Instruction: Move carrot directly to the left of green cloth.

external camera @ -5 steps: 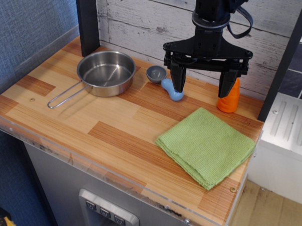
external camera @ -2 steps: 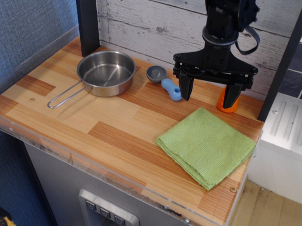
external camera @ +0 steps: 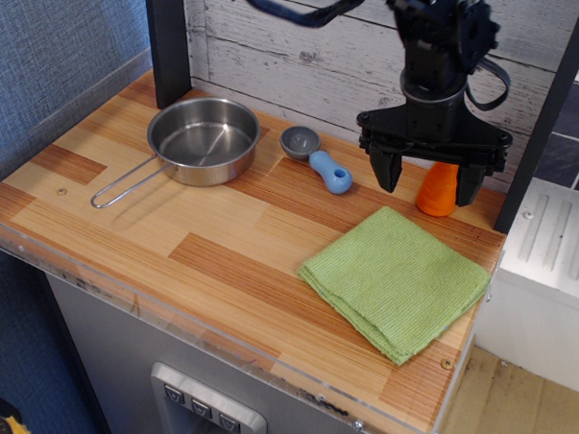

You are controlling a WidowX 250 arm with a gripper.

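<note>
The orange toy carrot (external camera: 437, 191) stands upright at the back right of the wooden counter, just behind the light-green folded cloth (external camera: 396, 280). My gripper (external camera: 429, 181) hangs over it with its jaws spread wide, one black finger (external camera: 387, 170) to the carrot's left and the other (external camera: 470, 183) at its right. The carrot sits between the fingers, its top hidden behind the gripper body. Nothing is held.
A steel pan (external camera: 201, 141) with a wire handle sits at the back left. A grey scoop with a blue handle (external camera: 316, 157) lies between the pan and my gripper. A dark post (external camera: 539, 122) stands right of the carrot. A plank wall runs along the back.
My gripper has moved right, away from the blue scoop, and now straddles the carrot. The jaws stay open. The carrot, cloth, scoop and pan have not moved.
</note>
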